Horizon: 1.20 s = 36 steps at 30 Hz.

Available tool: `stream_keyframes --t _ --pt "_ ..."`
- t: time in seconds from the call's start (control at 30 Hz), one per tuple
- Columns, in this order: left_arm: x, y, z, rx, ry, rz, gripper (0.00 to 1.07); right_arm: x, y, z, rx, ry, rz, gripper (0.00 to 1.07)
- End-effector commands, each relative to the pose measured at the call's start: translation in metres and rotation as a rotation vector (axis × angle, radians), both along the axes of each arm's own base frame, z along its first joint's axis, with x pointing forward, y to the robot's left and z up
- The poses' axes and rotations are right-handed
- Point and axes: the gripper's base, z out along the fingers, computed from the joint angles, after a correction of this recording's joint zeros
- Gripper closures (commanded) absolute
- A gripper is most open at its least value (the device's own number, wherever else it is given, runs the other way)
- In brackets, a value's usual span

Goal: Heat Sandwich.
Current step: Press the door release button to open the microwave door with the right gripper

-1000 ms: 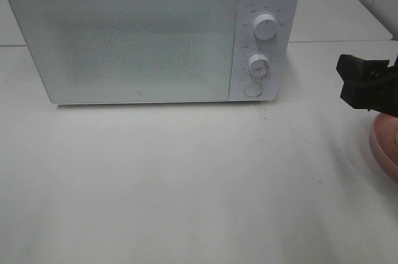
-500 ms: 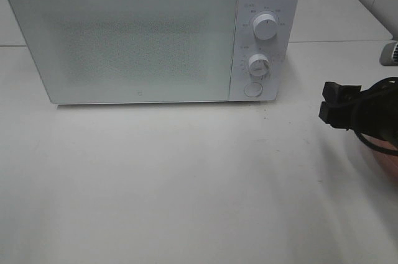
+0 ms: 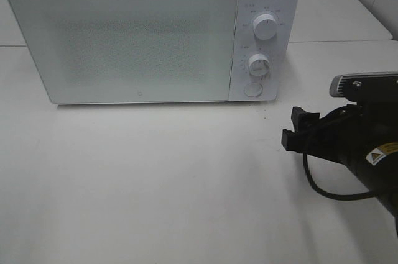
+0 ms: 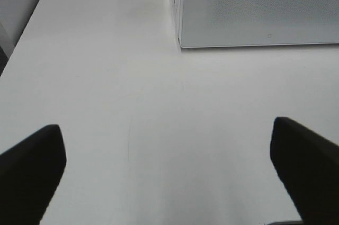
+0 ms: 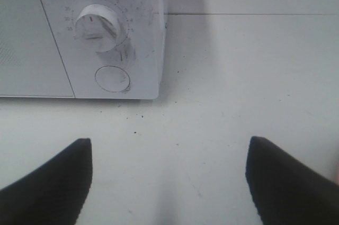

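A white microwave (image 3: pixel 124 40) stands at the back of the white table (image 3: pixel 155 177), its door closed, with an upper knob (image 3: pixel 265 28), a lower knob (image 3: pixel 259 64) and a round button (image 3: pixel 252 89) on its right panel. The right gripper (image 3: pixel 295 128) hovers low over the table in front of that panel, its fingers (image 5: pixel 47 182) spread wide with nothing between them and a black cable (image 3: pixel 323 191) looping under the arm. The left gripper (image 4: pixel 169 177) is spread wide too, empty, facing the microwave's front left corner. No view shows where the sandwich is.
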Motion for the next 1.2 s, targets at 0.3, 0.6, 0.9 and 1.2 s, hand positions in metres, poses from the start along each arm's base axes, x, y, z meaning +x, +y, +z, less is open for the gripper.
stream_keyframes --t 0.3,0.6,0.9,1.2 --pt "-0.004 0.0 -0.001 0.001 -0.023 0.001 0.05 0.008 0.019 0.001 0.0 -0.024 0.023 0.31" --pt "-0.004 0.0 -0.001 0.001 -0.023 0.001 0.05 0.008 0.019 0.001 0.13 -0.015 -0.024 0.31" --pt "-0.004 0.0 -0.001 0.001 -0.023 0.001 0.05 0.008 0.019 0.0 0.57 0.019 -0.191 0.33" --pt "-0.004 0.0 -0.001 0.001 -0.023 0.001 0.05 0.006 0.02 -0.003 1.105 0.094 -0.41 0.43"
